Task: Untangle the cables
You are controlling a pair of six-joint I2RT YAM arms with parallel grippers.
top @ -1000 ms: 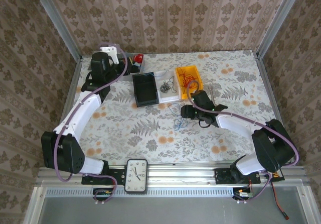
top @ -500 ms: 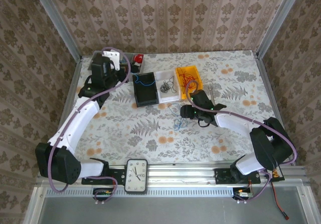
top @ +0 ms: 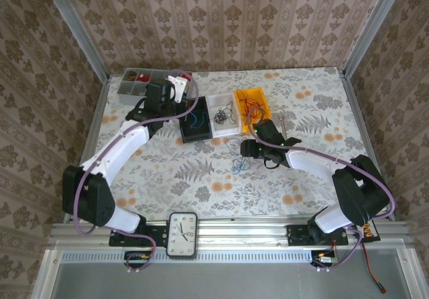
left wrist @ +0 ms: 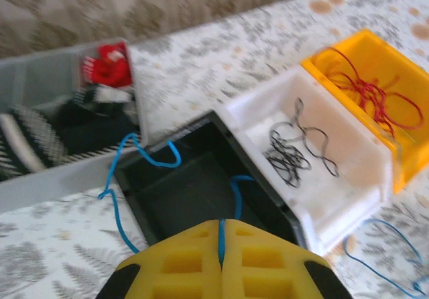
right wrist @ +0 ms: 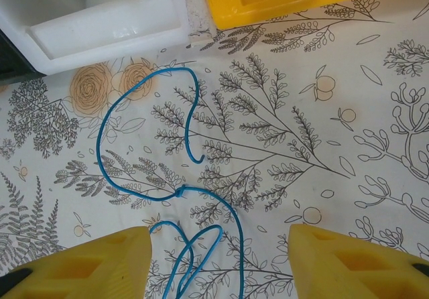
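At the far left, our left gripper (left wrist: pixel 221 228) is pinched tight on a blue cable (left wrist: pixel 234 188) that drapes across the black tray (left wrist: pixel 181 198). It looks light and limp, so we expect it to snag on the rim. To its right, black cables (left wrist: pixel 288 155) lie in the white tray (left wrist: pixel 335 205) and red cables (left wrist: pixel 375 94) in the yellow tray (left wrist: pixel 409 171) (2 colours apparently sorted). Right again and nearer, our right gripper (right wrist: pixel 218 252) hovers with its jaws half spread over a second blue cable (right wrist: pixel 179 192) on the table (right wrist: pixel 375 111), which we would grip at its small knot, since thin wire slips.
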